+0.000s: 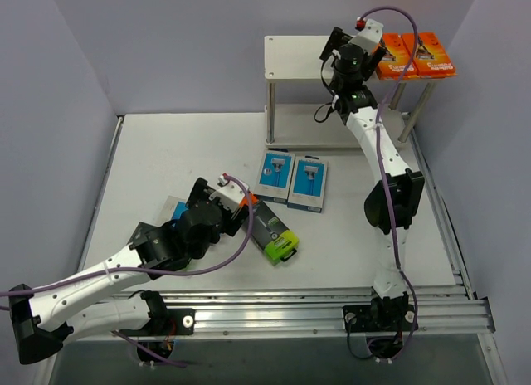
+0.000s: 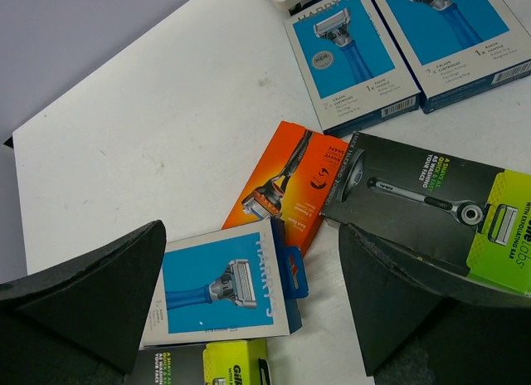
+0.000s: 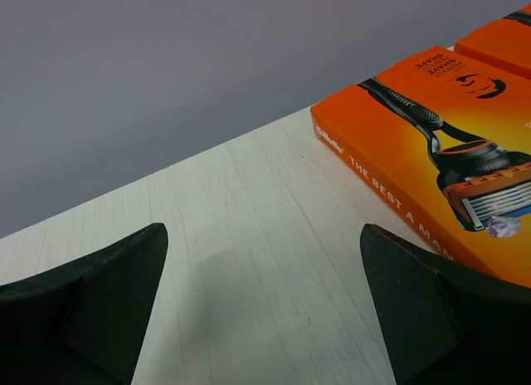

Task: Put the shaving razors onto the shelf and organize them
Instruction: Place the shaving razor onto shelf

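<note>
Pale lavender walls (image 1: 75,61) close in a white counter (image 1: 166,153), and the shelf (image 1: 290,57) stands at its far right. Two orange packs (image 1: 398,57) lie flat and side by side at the right end of the shelf's top board. The right hand (image 3: 261,265) hovers over the bare part of that board just left of them, its fingers (image 3: 99,294) spread wide and gripping nothing.

On the counter in front of the shelf, two light blue packs (image 1: 275,170) lie next to each other. Nearer the arms, the left hand (image 2: 253,236) hangs well above a loose cluster of packs, released and empty. The cluster has a third blue pack (image 2: 220,289), a third orange pack (image 2: 290,182) tilted just beside it, and a black pack (image 2: 423,207) with a lime-green end. The black pack's corner overlaps the orange one (its near edge is hidden behind one finger in the left wrist view). A second black-and-lime pack (image 2: 207,364) shows only as a sliver at the bottom of that view.
</note>
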{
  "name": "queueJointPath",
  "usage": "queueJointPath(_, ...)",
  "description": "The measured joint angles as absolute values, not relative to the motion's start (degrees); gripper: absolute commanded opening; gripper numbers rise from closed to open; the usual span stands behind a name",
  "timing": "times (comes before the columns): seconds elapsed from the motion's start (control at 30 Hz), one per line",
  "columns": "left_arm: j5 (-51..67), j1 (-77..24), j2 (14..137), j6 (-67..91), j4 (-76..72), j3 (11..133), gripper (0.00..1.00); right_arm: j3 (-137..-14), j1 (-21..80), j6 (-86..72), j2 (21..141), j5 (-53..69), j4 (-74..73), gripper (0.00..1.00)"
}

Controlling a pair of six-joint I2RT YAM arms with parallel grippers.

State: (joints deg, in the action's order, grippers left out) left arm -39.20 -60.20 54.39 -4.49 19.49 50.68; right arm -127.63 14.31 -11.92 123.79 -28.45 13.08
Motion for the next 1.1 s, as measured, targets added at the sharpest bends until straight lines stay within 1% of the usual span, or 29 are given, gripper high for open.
queueJointPath(1.1,-38.28,-60.16,57.43,-2.15,19.46,49.41,0.94,-131.28,13.45,-10.26,127.26,-32.01,16.4,0.98)
